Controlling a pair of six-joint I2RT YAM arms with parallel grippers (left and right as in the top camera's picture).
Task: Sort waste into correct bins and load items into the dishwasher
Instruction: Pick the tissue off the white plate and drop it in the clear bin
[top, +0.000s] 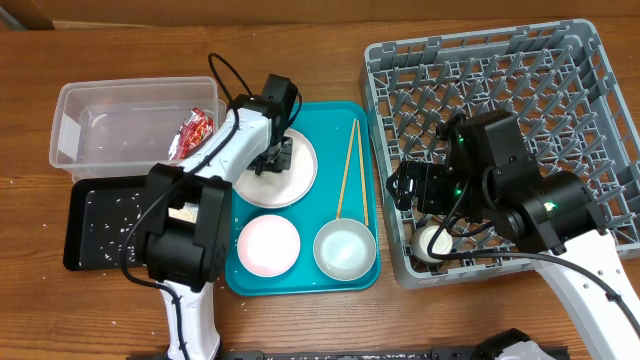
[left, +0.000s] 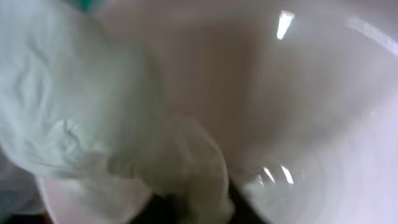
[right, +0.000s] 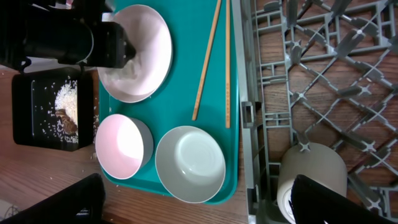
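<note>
The white plate (top: 302, 172) is overhung by the left arm (top: 225, 150). A bare strip of teal tray (top: 333, 140) is left between plate and chopsticks (top: 348, 170). The rack (top: 560, 90) corner nearest the tray is blocked by the right arm (top: 540, 205).

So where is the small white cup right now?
Overhead view: the cup sits in the grey rack's near left corner, beside the teal tray's right edge.

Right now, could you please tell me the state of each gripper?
Left gripper: cannot tell, fingers hidden at the napkin.
Right gripper: open, empty, by the cup in the rack.
</note>
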